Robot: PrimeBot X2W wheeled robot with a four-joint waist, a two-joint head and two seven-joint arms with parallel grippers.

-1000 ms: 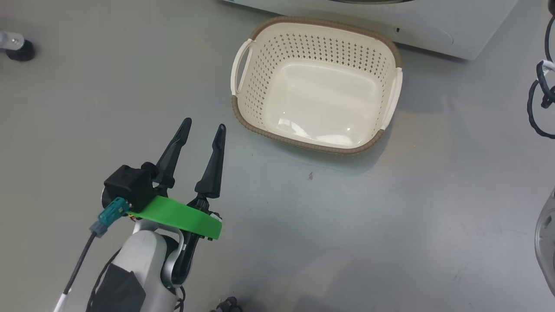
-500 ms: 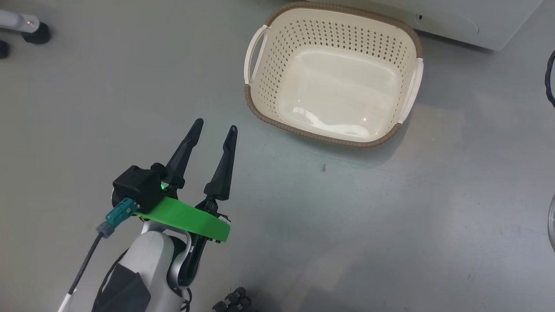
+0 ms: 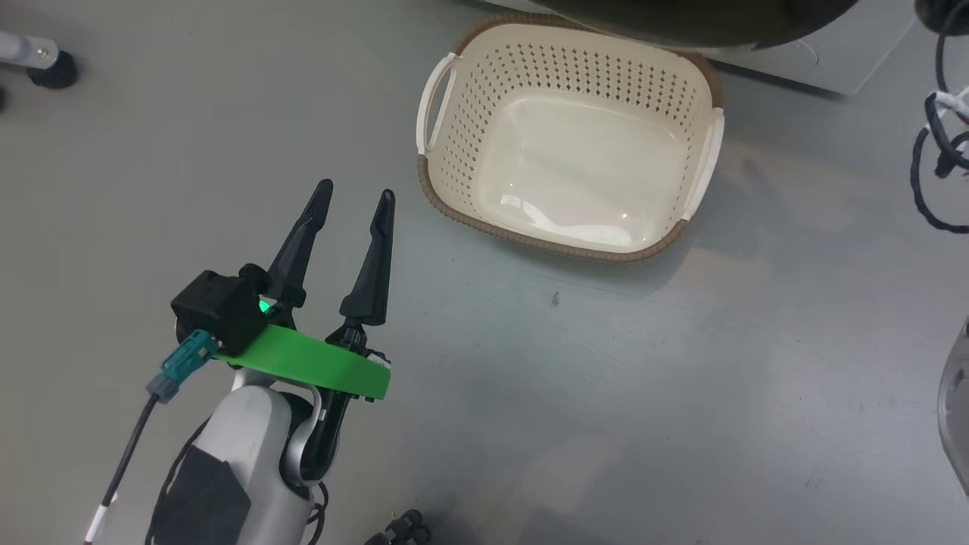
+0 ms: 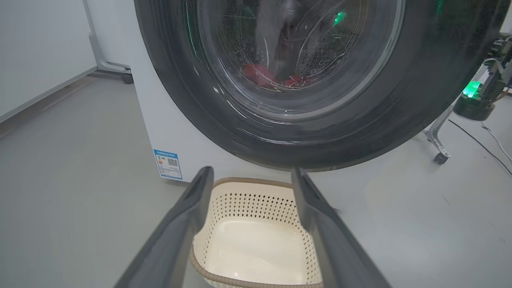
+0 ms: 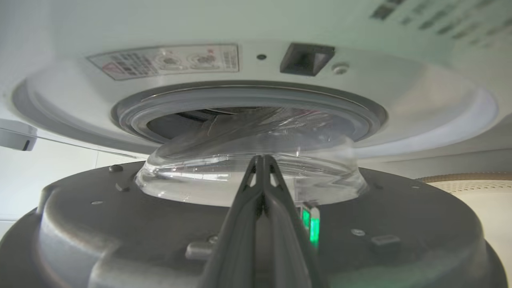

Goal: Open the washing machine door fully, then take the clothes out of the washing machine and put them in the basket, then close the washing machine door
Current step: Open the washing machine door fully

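Your left gripper (image 3: 356, 193) hung low over the grey floor (image 3: 606, 393), just left of the basket (image 3: 530, 241), and its pincer was released: two dark fingers (image 4: 176, 232) spread wide with nothing between them. The basket stood on the floor right in front of the washing machine (image 4: 152, 120), its glossy cream bottom bare. Through the left wrist camera you looked between those parted fingers into the basket. Above it loomed the washing machine door (image 4: 192, 100), its black ring blurred, and the red clothes (image 4: 260, 74) lay in the drum behind the glass. The blue label sticker (image 4: 168, 164) sat low on the machine's white front.

Over on your right gripper (image 5: 262, 159), the pincer was clenched, fingers pressed flat together with nothing between them. It lay over the door's dark inner face, tips aimed at the glass bowl (image 5: 224, 180). The door stood ajar, the bowl just clear of the grey gasket (image 5: 132, 116). Whether those fingers touched the door, you couldn't tell.
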